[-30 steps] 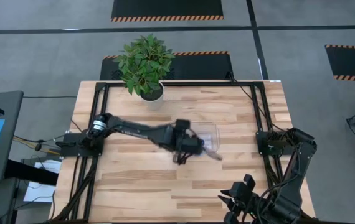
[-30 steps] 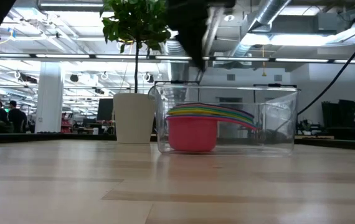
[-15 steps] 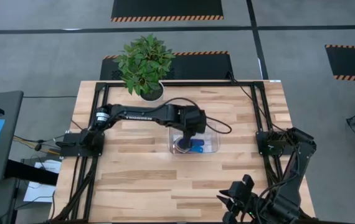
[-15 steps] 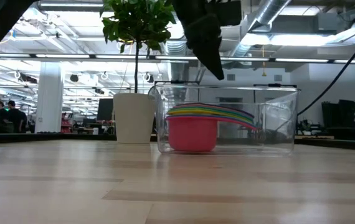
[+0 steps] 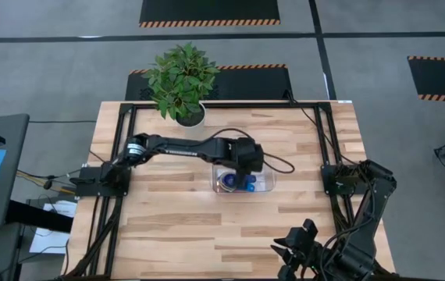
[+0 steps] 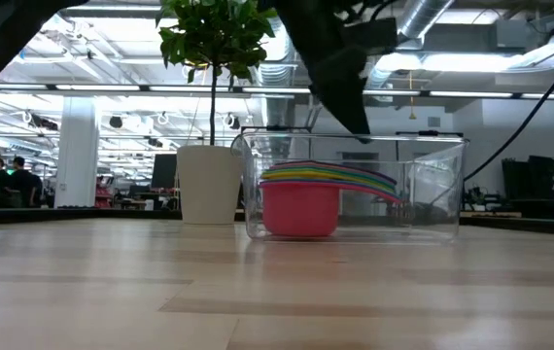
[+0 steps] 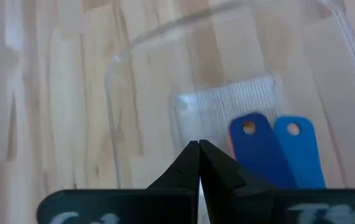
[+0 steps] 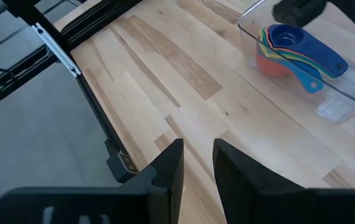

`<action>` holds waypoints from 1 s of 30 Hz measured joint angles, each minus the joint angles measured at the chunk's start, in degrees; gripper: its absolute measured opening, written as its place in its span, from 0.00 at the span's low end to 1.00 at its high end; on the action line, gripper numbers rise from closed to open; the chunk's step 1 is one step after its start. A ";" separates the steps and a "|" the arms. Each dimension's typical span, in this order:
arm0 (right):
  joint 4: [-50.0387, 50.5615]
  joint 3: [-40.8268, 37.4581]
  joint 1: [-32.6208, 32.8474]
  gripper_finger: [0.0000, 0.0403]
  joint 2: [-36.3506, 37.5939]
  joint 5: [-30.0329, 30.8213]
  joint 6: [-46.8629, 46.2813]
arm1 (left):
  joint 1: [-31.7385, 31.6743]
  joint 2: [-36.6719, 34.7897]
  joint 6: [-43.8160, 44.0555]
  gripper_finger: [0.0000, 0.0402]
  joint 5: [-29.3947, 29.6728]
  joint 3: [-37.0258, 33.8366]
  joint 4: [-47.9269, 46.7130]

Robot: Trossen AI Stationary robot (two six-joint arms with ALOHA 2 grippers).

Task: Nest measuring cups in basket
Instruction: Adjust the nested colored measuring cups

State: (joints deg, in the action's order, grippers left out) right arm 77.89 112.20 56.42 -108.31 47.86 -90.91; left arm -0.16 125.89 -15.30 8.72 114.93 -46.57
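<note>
The clear basket (image 5: 263, 186) stands at the table's middle. The measuring cups (image 6: 301, 199) sit nested inside it, pink-red at the bottom and a blue one (image 8: 288, 38) on top, with their handles (image 7: 271, 152) pointing toward the table's right. My left gripper (image 7: 199, 147) is shut and hovers over the basket's far side, its tip (image 6: 363, 128) just above the rim, touching nothing. My right gripper (image 8: 197, 163) is open and waits at the near right corner (image 5: 307, 248).
A white plant pot (image 6: 209, 183) with a leafy plant (image 5: 179, 78) stands at the far edge, left of the basket. Bare wood (image 5: 168, 218) stretches along the near side. Black frame rails (image 8: 59, 53) border the table.
My left gripper has drawn back from over the cups toward the far edge, then shifted a little right and dipped toward the basket rim. The nested cups, hidden under the arm before, now show from above and have stayed where they were.
</note>
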 joint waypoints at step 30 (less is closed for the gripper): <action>-0.55 0.01 0.57 0.27 0.00 -0.19 0.12 | 0.39 4.69 0.12 0.00 -4.14 0.21 -8.06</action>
State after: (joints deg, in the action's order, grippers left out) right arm 77.34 112.21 56.99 -108.31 47.67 -90.80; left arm 0.23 130.58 -15.18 4.58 115.14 -54.63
